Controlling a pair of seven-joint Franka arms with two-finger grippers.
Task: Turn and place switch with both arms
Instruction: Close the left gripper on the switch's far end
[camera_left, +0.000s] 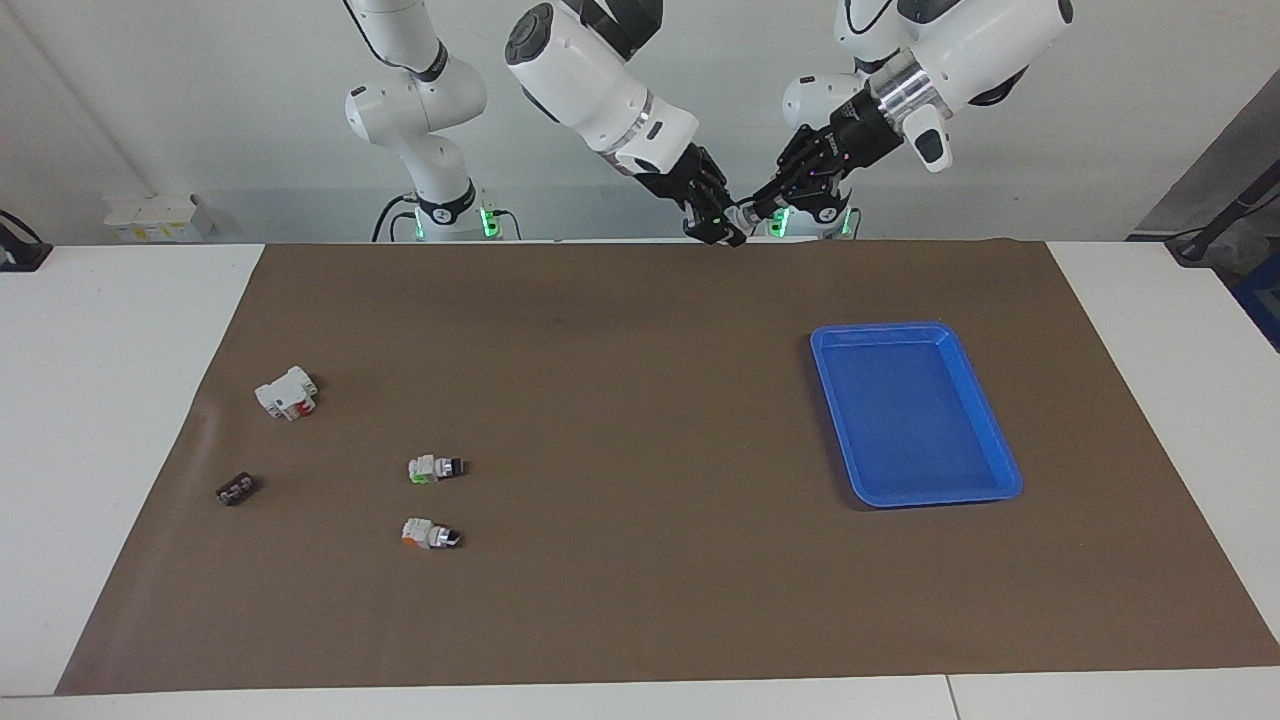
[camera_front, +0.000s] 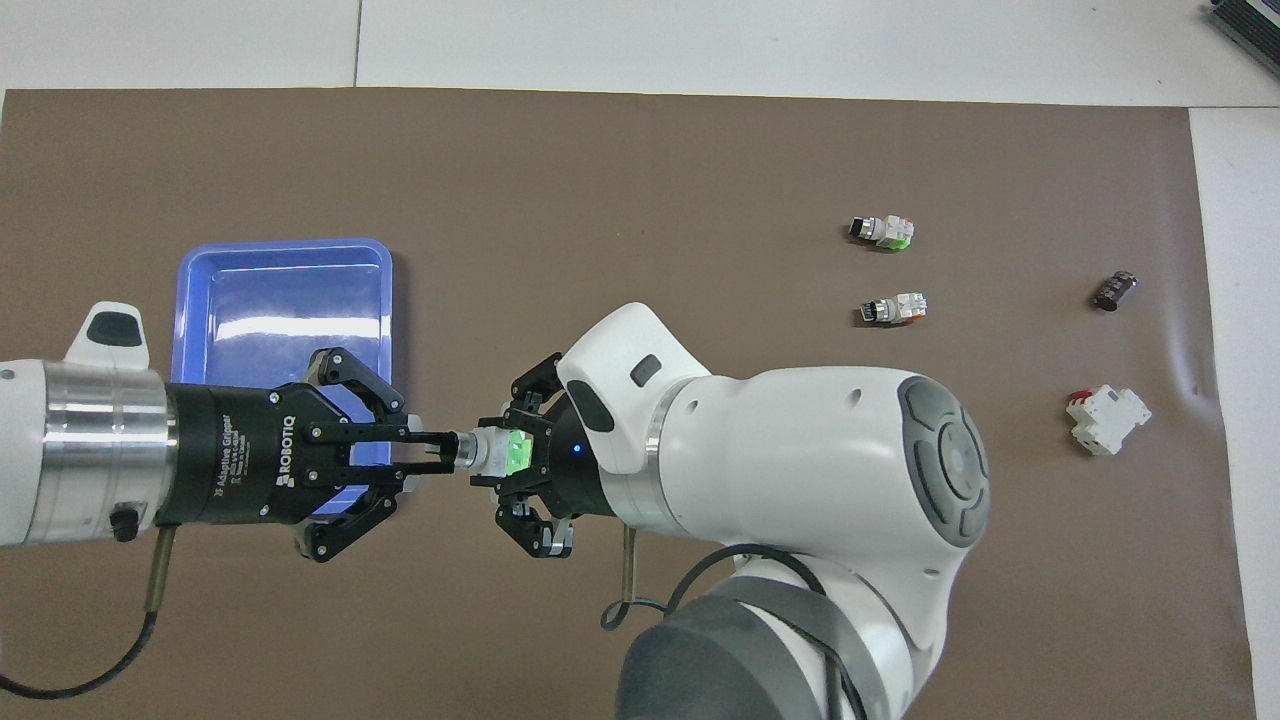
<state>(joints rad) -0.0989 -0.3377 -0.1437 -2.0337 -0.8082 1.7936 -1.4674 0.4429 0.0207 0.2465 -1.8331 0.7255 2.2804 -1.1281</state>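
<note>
Facing view: both arms are up over the mat's edge nearest the robots, tips meeting in mid-air. The right gripper (camera_left: 718, 222) and the left gripper (camera_left: 758, 208) come nose to nose, with the switch (camera_left: 738, 213) pinched between them, clear of the counter. The blue tray (camera_left: 985, 420) sits toward the left arm's end, nothing in it that I can see. To do this well, I'd say: one arm holds firm while the other twists about the switch's long axis, wrists in line, no pulling apart, and no release until one grip is secure.

Overhead view: here's the detail. The right gripper (camera_front: 520, 455) has its fingers (camera_front: 535, 536) clenched on the switch's (camera_front: 492, 451) green block end. The left gripper (camera_front: 440, 455) has its fingers (camera_front: 425, 439) drawn nearly together, grasping the knob end. So the switch is gripped at both ends, hanging over bare mat just beside the tray (camera_front: 200, 270). Two look-alike switches (camera_front: 882, 231) (camera_front: 893, 309) lie close together, toward the right arm's end.
</note>
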